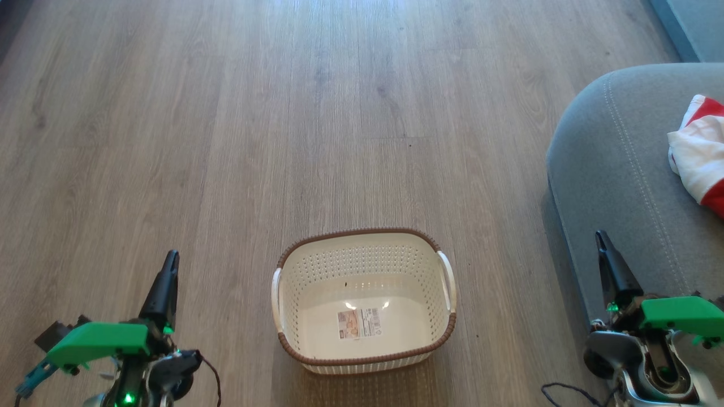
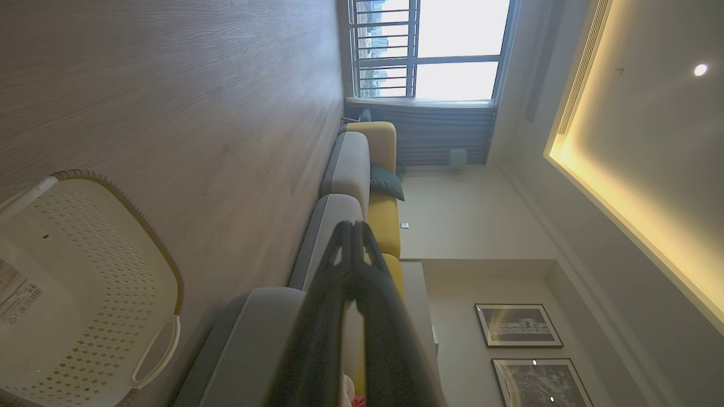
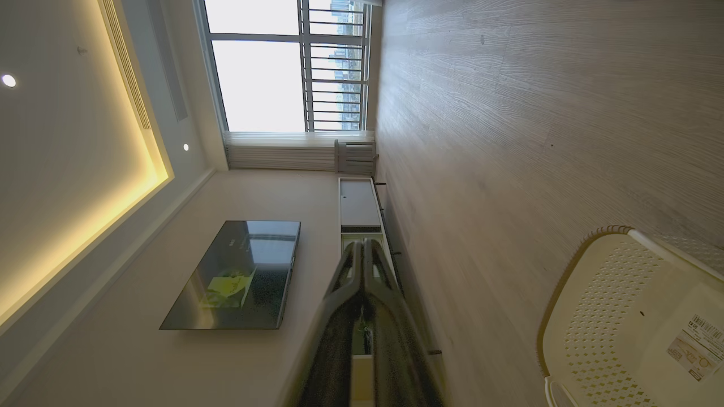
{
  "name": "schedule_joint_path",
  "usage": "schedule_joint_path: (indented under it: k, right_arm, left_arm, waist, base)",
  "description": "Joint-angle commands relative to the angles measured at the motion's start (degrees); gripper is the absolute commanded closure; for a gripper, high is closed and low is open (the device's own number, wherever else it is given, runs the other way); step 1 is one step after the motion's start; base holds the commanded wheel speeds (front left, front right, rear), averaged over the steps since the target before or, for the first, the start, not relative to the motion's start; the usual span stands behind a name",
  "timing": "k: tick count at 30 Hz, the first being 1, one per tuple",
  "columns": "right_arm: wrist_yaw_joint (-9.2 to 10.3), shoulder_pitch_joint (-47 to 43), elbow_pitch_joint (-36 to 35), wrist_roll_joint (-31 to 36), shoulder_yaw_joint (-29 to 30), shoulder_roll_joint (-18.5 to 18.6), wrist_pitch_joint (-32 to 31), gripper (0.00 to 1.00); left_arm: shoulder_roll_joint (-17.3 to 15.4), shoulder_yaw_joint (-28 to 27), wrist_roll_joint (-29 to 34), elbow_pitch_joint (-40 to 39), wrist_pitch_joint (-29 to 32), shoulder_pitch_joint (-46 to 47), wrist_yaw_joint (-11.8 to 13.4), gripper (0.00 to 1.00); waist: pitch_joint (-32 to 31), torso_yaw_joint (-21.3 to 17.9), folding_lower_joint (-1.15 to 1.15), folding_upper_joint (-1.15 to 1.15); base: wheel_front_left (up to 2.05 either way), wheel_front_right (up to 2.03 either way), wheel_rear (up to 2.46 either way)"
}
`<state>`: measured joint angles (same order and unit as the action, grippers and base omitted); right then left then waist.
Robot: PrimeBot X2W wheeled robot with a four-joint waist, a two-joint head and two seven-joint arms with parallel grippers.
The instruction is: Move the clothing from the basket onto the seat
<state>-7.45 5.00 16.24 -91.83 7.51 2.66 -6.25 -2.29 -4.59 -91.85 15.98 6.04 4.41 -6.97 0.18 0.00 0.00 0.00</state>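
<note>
Clothing: the soft red and white fabric garment (image 1: 698,152) lay crumpled on the large grey upholstered sofa seat (image 1: 616,169), at the right edge of the head view, part of it cut off by the frame.
Basket: the small oval cream plastic laundry basket with a brown woven-look rim (image 1: 356,231) stood upright on the pale wood-plank floor (image 1: 283,113), with nothing in it but the label sticker (image 1: 358,323) on its bottom. Its long axis ran left to right across the robot's front.
Left hand: the left hand (image 1: 169,263) hung low to the left of the basket, apart from it, its two dark fingers pressed together on nothing.
Right hand: the right hand (image 1: 603,240) hung just over the near edge of the seat, its fingers likewise closed and empty.
Key relation: the basket sat between the two hands, while the garment lay ahead and to the right of the right hand, well apart from the left one. The right arm was plainly the nearer.
Judgement: with the basket bare and the fabric on the cushion, no further transfer seemed called for.
</note>
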Motion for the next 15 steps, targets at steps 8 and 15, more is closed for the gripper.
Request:
schedule_joint_path:
  k: [8,15]
  right_arm:
    - [-0.03,1.18,-2.22,-0.34,-0.99,0.21,-0.24,1.00]
    - [-0.03,1.18,-2.22,-0.34,-0.99,0.21,-0.24,1.00]
  left_arm:
    - [-0.59,-1.93,-0.32,-1.93,0.45,1.78,-0.52,1.00]
    - [-0.59,-1.93,-0.32,-1.93,0.45,1.78,-0.52,1.00]
  waist:
    - [0.00,0.00,0.00,0.00]
    - [0.00,0.00,0.00,0.00]
  base:
    - [0.00,0.00,0.00]
    - [0.00,0.00,0.00]
